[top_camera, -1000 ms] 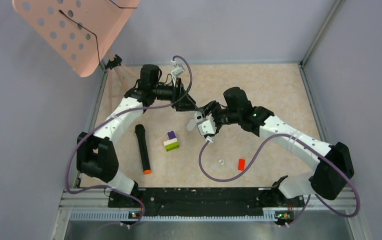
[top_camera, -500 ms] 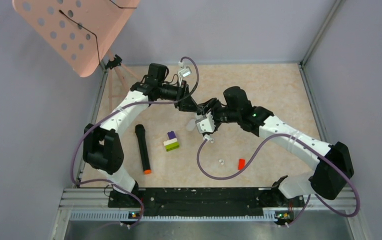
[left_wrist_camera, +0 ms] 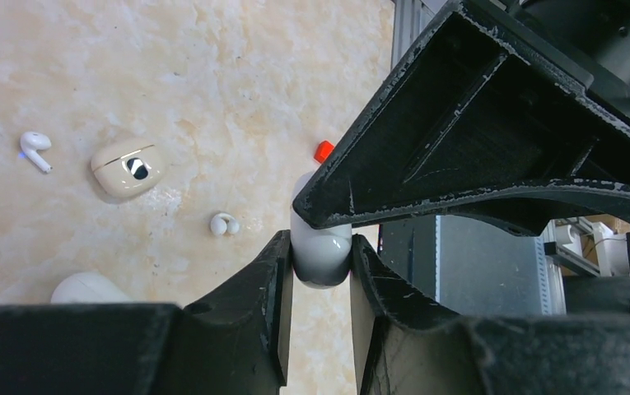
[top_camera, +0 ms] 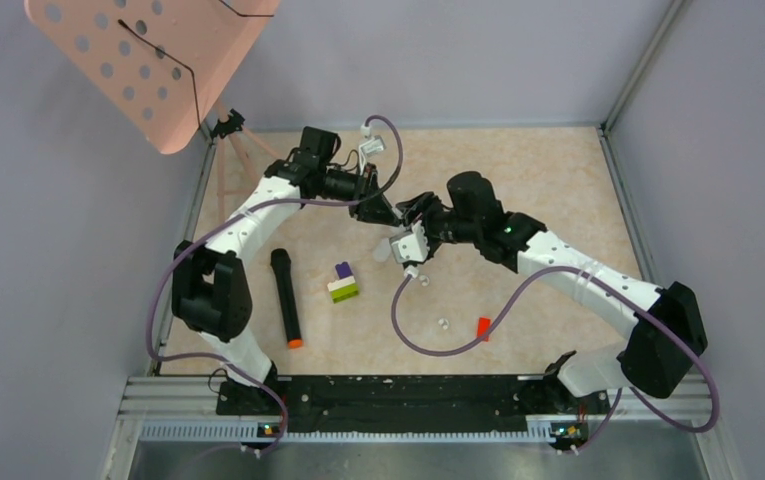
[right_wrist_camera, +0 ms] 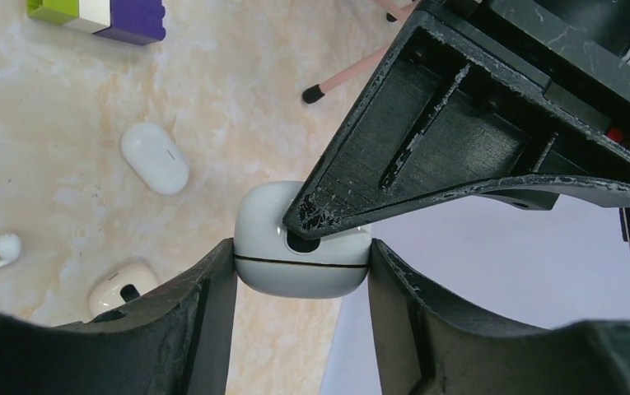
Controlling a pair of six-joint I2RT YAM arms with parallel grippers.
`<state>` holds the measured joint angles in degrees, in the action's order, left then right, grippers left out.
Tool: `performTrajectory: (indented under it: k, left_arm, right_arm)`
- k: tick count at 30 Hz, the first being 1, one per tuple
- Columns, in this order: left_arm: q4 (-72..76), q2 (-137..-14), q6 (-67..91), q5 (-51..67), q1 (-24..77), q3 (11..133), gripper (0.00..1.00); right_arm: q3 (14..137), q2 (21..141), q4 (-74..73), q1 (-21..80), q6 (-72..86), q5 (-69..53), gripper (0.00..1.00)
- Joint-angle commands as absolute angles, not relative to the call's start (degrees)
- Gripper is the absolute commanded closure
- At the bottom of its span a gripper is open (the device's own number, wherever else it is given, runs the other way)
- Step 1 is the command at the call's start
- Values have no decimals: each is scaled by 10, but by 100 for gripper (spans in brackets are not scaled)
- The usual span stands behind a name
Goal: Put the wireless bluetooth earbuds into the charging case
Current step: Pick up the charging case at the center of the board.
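Tightest spot is just behind the block stack (top_camera: 343, 283): the left hand (left_wrist_camera: 318, 271) and right hand (right_wrist_camera: 301, 276) both clamp one white case (right_wrist_camera: 268, 220) up there, with no gap between them. Left of the stack lies a black microphone (top_camera: 285, 298). Right of it, a purple cable (top_camera: 394, 315) loops over the table (top_camera: 558, 180). Far right of it is open table.

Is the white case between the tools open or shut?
Shut, it seems: the charging case shows only a thin unbroken seam between its halves.
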<state>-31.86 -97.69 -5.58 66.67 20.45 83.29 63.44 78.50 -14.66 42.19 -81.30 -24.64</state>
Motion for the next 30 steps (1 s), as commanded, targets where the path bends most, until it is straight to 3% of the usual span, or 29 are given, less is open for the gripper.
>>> performTrajectory:
  k: [1, 3, 6, 10, 12, 15, 17, 27, 30]
  left_arm:
    - [-318, -987, -97, 721, 204, 856, 100]
    - [-307, -989, -103, 744, 197, 852, 100]
    - [-208, -973, -60, 768, 188, 812, 100]
    - [234, -920, 203, 739, 185, 669, 100]
    - [447, -917, 350, 702, 185, 625, 100]
    - [507, -919, 384, 661, 186, 626, 100]
    - [526, -918, 389, 649, 188, 634, 100]
    - [577, -920, 427, 661, 192, 656, 100]
    - [579, -919, 427, 663, 193, 657, 100]
  right_arm:
    - [661, 788, -113, 428, -783, -255, 47]
    - [665, 783, -106, 419, -718, -250, 30]
    - [721, 774, -155, 389, -579, -257, 19]
    - [806, 762, -233, 328, -337, -302, 15]
    - [822, 757, -261, 311, -244, -330, 16]
    - [817, 754, -266, 300, -144, -376, 26]
    - [811, 758, -257, 300, -109, -387, 31]
    - [880, 822, -244, 285, -86, -391, 35]
    - [889, 838, -242, 277, -82, -414, 41]
